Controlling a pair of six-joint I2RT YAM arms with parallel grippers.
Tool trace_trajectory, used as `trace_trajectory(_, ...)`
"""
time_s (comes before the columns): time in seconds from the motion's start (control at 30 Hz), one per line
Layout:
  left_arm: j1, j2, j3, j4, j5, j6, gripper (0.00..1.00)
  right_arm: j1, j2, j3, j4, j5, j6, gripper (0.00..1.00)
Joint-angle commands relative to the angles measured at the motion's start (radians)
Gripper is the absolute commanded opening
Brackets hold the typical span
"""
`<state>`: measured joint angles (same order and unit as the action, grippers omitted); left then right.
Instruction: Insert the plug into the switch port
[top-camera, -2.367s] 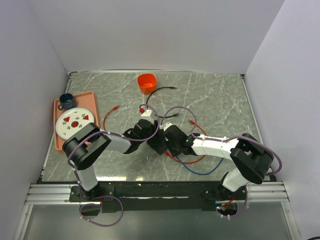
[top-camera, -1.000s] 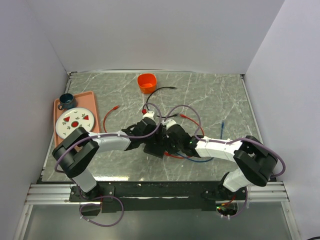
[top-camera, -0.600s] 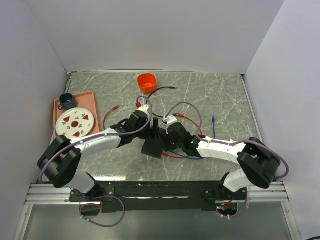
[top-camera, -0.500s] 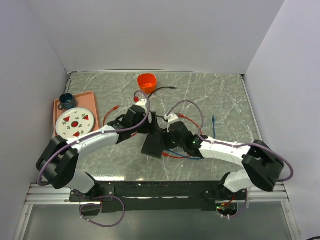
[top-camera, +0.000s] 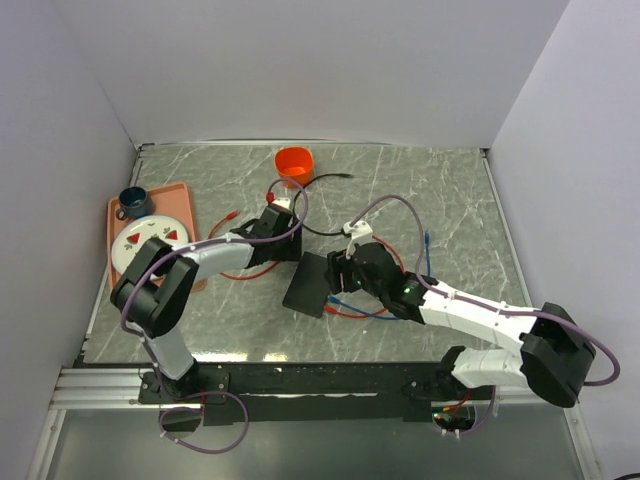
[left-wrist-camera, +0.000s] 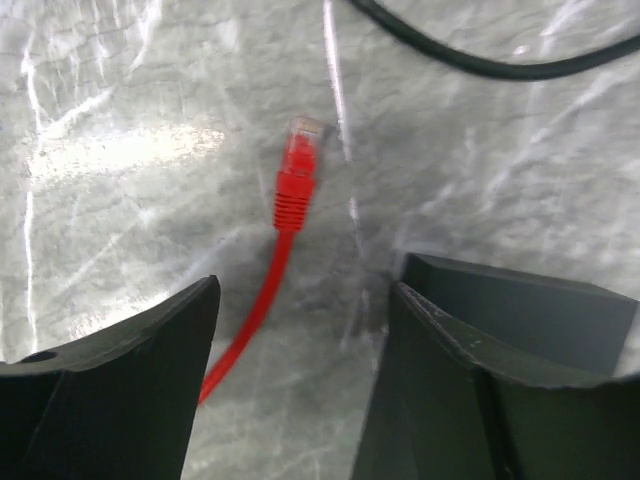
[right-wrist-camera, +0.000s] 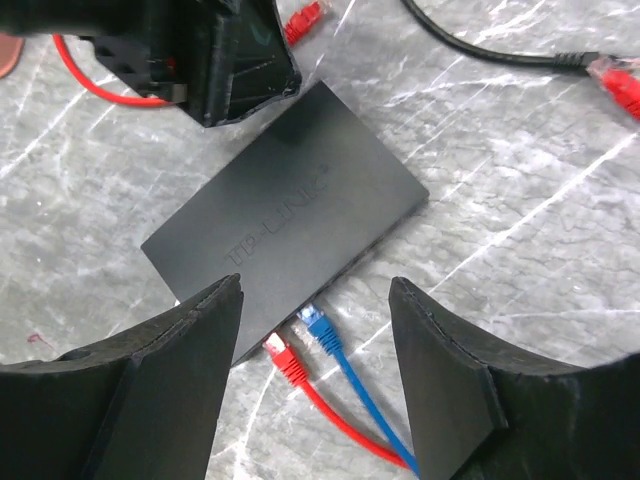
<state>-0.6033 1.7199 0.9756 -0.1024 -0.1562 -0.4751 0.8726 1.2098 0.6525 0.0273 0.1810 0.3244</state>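
The flat black switch (right-wrist-camera: 285, 225) (top-camera: 312, 283) lies on the marble table. A red plug (right-wrist-camera: 283, 355) and a blue plug (right-wrist-camera: 322, 330) sit with their tips at its port edge (right-wrist-camera: 360, 262); the switch port openings are hidden under the lid. Just above that edge my right gripper (right-wrist-camera: 315, 283) (top-camera: 340, 272) stands open, holding nothing. Off the switch's far corner my left gripper (left-wrist-camera: 303, 288) (top-camera: 287, 240) hangs open over a loose red plug (left-wrist-camera: 297, 170) on the table. A corner of the switch (left-wrist-camera: 520, 310) shows beside its right finger.
A black cable (left-wrist-camera: 480, 60) (top-camera: 330, 205) runs behind the switch, with another loose red plug (right-wrist-camera: 620, 85) near its end. An orange cup (top-camera: 293, 163) stands at the back. A tray (top-camera: 182, 195) at the left holds a plate (top-camera: 150, 245) and a blue cup (top-camera: 132, 202).
Both grippers have come off the switch. The left arm drew back toward the far left, and the right arm rose. The right jaws have opened wider; the left jaws have widened a little.
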Motion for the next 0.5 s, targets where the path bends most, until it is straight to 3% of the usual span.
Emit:
trace_trajectory(0.0, 0.0, 0.044, 0.058, 0.009, -0.049, 0.012, 0.72, -0.003, -0.061, -0.019, 0.003, 0.038, 0.002, 0.69)
trace_trajectory(0.13, 0.002, 0.113, 0.09, -0.002, -0.071, 0.018, 0.65, -0.004, -0.07, -0.025, -0.004, 0.041, -0.001, 0.7)
trace_trajectory(0.23, 0.002, 0.153, 0.109, -0.013, -0.078, 0.023, 0.48, -0.006, -0.079, -0.031, -0.006, 0.045, 0.001, 0.71)
trace_trajectory(0.27, 0.0, 0.161, 0.109, -0.011, -0.085, 0.023, 0.36, -0.007, -0.081, -0.034, -0.006, 0.046, -0.001, 0.71)
trace_trajectory(0.33, 0.0, 0.181, 0.107, -0.011, -0.079, 0.026, 0.24, -0.009, -0.093, -0.036, -0.003, 0.043, 0.001, 0.72)
trace_trajectory(0.37, 0.002, 0.187, 0.106, -0.01, -0.082, 0.026, 0.12, -0.009, -0.096, -0.037, -0.003, 0.041, 0.001, 0.72)
trace_trajectory(0.43, 0.0, 0.193, 0.097, -0.003, -0.079, 0.024, 0.01, -0.011, -0.107, -0.037, -0.001, 0.034, 0.002, 0.73)
trace_trajectory(0.47, 0.002, 0.19, 0.092, 0.0, -0.08, 0.024, 0.01, -0.011, -0.108, -0.039, 0.0, 0.029, 0.002, 0.73)
